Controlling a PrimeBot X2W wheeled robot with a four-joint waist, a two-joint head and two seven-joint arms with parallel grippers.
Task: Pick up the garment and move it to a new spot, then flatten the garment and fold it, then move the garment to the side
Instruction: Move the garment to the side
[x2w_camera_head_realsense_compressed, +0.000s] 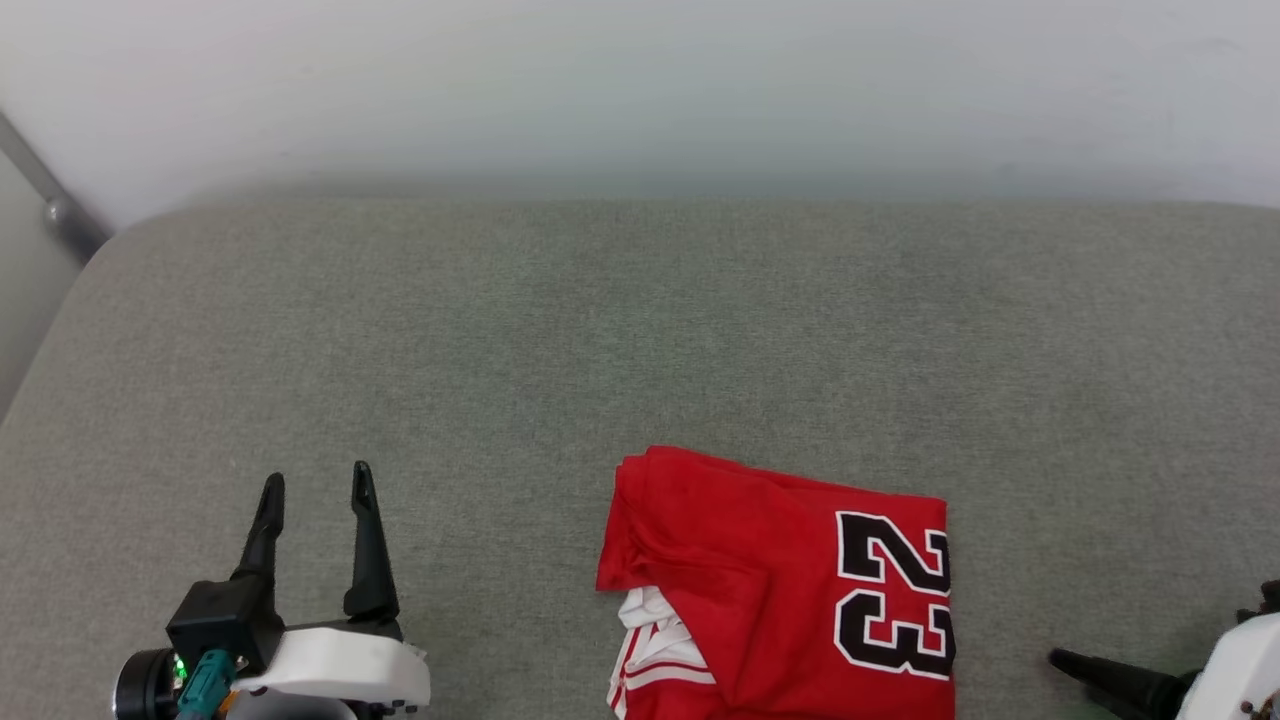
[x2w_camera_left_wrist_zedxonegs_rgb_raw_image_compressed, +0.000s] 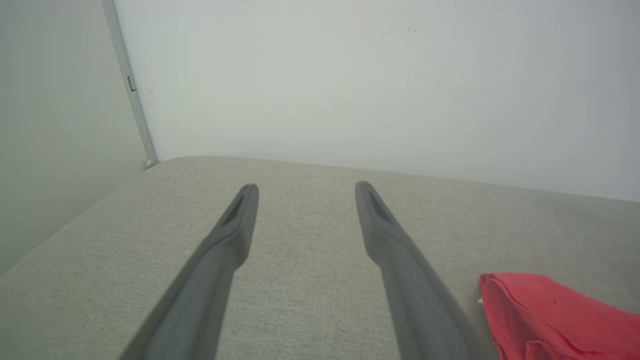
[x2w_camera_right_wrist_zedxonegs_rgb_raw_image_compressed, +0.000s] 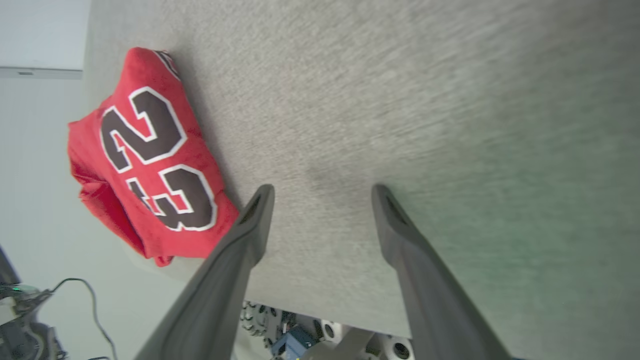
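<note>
Grey fabric tabletop, pale wall behind. Garment folded, at near edge right of centre. Left claw open, empty, well apart toward near-left corner. Right claw open, empty, near garment's right edge and pointing at it — judged nearer arm for sideways move.

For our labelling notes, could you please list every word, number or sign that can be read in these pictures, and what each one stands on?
"23": black numerals outlined in white, on the folded bright red soft garment lying on the grey fabric surface.
Small dark equipment below the surface's edge: any marks are too small to read.
No other text can be read.
</note>
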